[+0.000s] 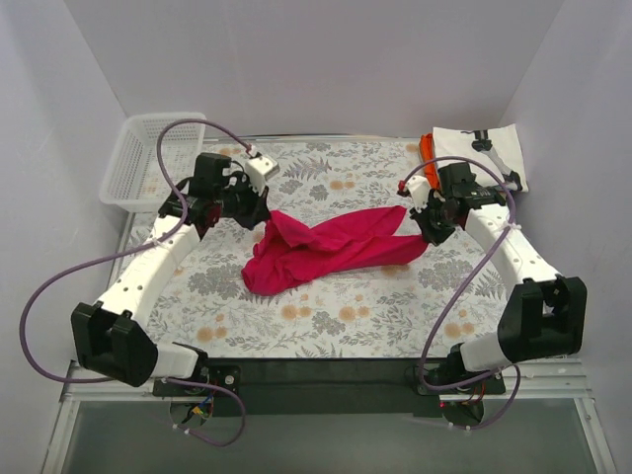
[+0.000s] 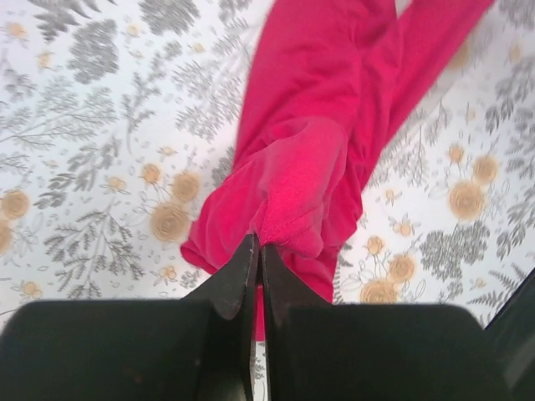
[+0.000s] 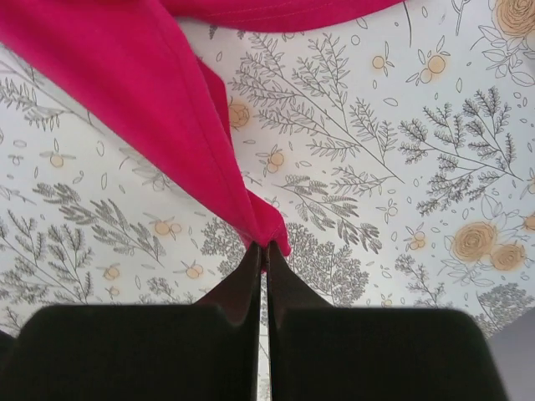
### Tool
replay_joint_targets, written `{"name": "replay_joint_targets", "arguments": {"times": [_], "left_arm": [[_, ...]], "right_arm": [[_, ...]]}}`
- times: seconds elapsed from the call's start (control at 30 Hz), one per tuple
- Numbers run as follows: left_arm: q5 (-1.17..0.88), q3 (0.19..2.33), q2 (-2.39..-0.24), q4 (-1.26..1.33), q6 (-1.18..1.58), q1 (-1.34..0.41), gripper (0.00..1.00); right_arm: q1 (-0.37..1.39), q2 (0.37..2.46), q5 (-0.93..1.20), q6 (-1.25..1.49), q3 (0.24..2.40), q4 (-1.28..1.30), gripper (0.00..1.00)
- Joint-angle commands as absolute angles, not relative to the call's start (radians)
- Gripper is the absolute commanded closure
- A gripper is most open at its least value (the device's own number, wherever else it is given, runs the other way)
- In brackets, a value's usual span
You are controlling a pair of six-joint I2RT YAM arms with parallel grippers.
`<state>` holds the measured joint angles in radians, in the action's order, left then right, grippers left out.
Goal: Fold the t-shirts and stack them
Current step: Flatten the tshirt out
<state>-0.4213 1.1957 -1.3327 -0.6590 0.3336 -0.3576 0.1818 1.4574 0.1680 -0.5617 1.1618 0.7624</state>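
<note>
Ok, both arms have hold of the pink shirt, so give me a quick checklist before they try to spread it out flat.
1. Left gripper shut on the crimson shirt: ok.
2. Right gripper shut on the same shirt: ok.
3. Shirt flat and untwisted: not ok, it lies bunched and crossed over itself between the grippers.
4. Which parts of the shirt are pinched: cannot tell.
5. Other shirts out of the way: ok, the white shirt and the orange shirt lie at the far right corner, apart from the crimson one.
</note>
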Motion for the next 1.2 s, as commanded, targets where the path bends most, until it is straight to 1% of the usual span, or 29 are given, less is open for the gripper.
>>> {"name": "replay_joint_targets", "arguments": {"times": [0.0,0.07,0.23,0.4,0.47,0.53,0.63,0.77,0.87,0.9,0.93,0.97,1.0,1.03,1.07,1.1,1.17], "left_arm": [[-0.500,1.285,-1.396,-0.710,0.425,-0.289,1.00],[-0.485,1.345,-1.431,-0.683,0.465,-0.226,1.00],[-0.489,1.456,-1.535,-0.640,0.566,-0.088,1.00],[-0.474,1.542,-1.609,-0.633,0.577,0.035,1.00],[-0.483,1.551,-1.635,-0.652,0.557,0.058,1.00],[-0.488,1.533,-1.640,-0.649,0.540,0.058,1.00],[-0.476,1.503,-1.647,-0.644,0.526,0.060,1.00],[-0.440,1.477,-1.672,-0.617,0.526,0.066,1.00],[-0.452,1.502,-1.709,-0.615,0.537,0.066,1.00],[-0.460,1.514,-1.733,-0.618,0.544,0.066,1.00],[-0.468,1.525,-1.746,-0.621,0.549,0.066,1.00],[-0.474,1.541,-1.759,-0.623,0.554,0.066,1.00],[-0.479,1.574,-1.773,-0.626,0.557,0.066,1.00],[-0.482,1.594,-1.799,-0.629,0.558,0.066,1.00],[-0.483,1.611,-1.812,-0.632,0.557,0.066,1.00],[-0.483,1.646,-1.822,-0.637,0.558,0.064,1.00],[-0.489,1.675,-1.856,-0.644,0.560,0.066,1.00]], "right_arm": [[0.181,1.393,0.164,-0.684,1.142,0.847,0.99],[0.181,1.362,0.163,-0.718,1.105,0.867,0.99],[0.181,1.238,0.049,-0.827,0.936,0.871,0.99],[0.176,1.171,0.005,-0.867,0.873,0.870,0.99],[0.176,1.170,0.008,-0.876,0.841,0.871,0.99],[0.178,1.173,0.055,-0.882,0.824,0.887,0.99],[0.198,1.166,0.147,-0.911,0.801,0.978,0.99],[0.244,1.126,0.195,-1.001,0.762,1.101,0.99],[0.279,1.104,0.212,-1.008,0.768,1.147,0.99],[0.279,1.109,0.216,-0.996,0.788,1.149,0.86],[0.278,1.127,0.227,-0.988,0.852,1.149,0.77],[0.276,1.141,0.244,-0.977,0.892,1.146,0.63],[0.265,1.179,0.296,-0.960,0.934,1.141,0.36],[0.261,1.204,0.319,-0.942,1.036,1.126,0.33],[0.253,1.233,0.337,-0.921,1.081,1.111,0.32],[0.244,1.302,0.363,-0.902,1.135,1.068,0.32],[0.236,1.373,0.362,-0.821,1.253,1.004,0.32]]}}
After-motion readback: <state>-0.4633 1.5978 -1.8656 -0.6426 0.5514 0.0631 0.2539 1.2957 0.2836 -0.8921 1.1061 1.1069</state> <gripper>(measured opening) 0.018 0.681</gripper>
